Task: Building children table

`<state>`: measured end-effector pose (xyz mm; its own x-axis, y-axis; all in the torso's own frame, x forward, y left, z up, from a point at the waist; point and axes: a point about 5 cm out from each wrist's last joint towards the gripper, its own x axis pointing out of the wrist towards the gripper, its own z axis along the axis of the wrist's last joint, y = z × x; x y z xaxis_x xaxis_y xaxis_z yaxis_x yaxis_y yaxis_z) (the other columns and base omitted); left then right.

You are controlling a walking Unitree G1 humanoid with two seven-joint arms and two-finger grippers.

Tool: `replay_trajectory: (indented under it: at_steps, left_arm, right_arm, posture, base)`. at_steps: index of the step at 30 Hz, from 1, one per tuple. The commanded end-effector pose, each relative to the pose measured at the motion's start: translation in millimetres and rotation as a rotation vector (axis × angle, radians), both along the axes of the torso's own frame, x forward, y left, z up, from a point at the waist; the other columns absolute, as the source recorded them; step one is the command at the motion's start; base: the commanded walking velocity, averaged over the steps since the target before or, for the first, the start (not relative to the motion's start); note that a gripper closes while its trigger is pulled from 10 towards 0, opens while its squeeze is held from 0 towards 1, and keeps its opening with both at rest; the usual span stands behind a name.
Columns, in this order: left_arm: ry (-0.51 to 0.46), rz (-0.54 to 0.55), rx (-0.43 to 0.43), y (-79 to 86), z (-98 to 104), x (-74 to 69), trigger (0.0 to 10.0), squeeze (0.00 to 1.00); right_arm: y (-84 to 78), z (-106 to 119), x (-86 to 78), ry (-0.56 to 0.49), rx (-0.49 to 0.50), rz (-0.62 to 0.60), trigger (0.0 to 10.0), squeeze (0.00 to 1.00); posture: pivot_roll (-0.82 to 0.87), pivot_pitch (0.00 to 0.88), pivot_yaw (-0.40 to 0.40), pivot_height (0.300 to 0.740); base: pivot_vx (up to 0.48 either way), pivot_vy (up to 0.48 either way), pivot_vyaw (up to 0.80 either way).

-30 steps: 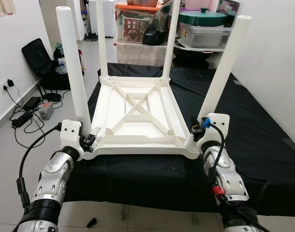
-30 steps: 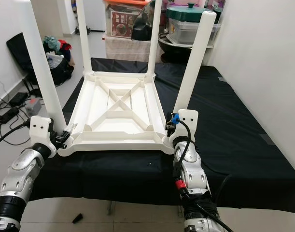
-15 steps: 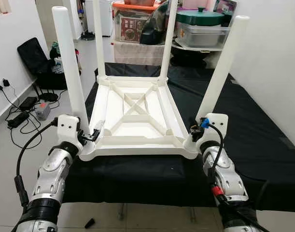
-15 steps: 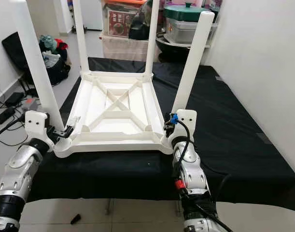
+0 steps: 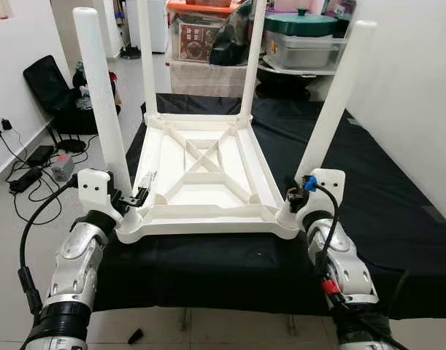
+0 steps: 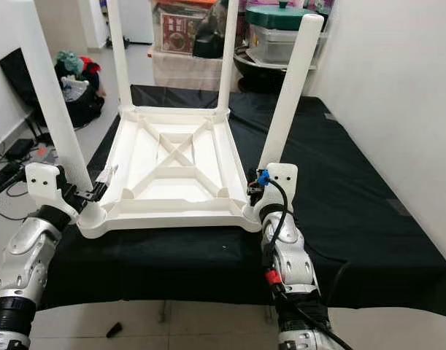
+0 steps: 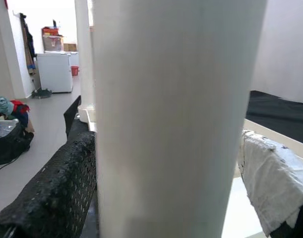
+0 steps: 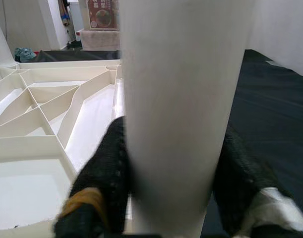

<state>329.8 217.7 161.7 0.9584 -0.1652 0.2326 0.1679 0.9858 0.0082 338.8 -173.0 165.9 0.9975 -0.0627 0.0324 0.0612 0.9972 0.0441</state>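
A white plastic children's table (image 5: 208, 171) lies upside down on a black-covered surface (image 5: 368, 189), its legs pointing up. My left gripper (image 5: 129, 198) is open around the base of the near-left leg (image 5: 102, 95). In the left wrist view that leg (image 7: 176, 119) sits between the black fingers (image 7: 57, 188). My right gripper (image 5: 292, 205) is shut on the base of the near-right leg (image 5: 336, 102). In the right wrist view its fingers (image 8: 106, 173) hug that leg (image 8: 181, 99) on both sides. Two far legs (image 5: 253, 58) stand at the back corners.
Storage boxes (image 5: 201, 36) and a green-lidded tub (image 5: 306, 40) stand behind the black surface. A black bag (image 5: 51, 91) leans on the left wall, with cables and a power strip (image 5: 29, 175) on the floor. A white wall (image 5: 420, 87) runs along the right.
The whole view has shifted slightly. My left gripper has moved a little up the near-left leg. The right gripper keeps its hold in the same place.
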Motion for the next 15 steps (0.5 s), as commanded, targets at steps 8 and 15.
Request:
replay_trajectory:
  at_steps: [8, 15]
  left_arm:
    - [0.025, 0.042, 0.000, 8.4, -2.9, -2.8, 10.0, 1.00]
    - [0.016, 0.088, 0.002, 14.1, -6.7, -9.7, 10.0, 0.00]
  right_arm:
    - [0.6, 9.3, -1.3, -0.041, -0.013, 0.012, 10.0, 1.00]
    - [-0.3, 30.3, 1.6, -0.088, -0.024, 0.045, 10.0, 0.00]
  posture:
    - [0.09, 0.000, -0.102, 0.740]
    - [0.09, 0.000, -0.104, 0.740]
  base:
    - [0.000, 0.000, 0.00]
    - [0.000, 0.000, 0.00]
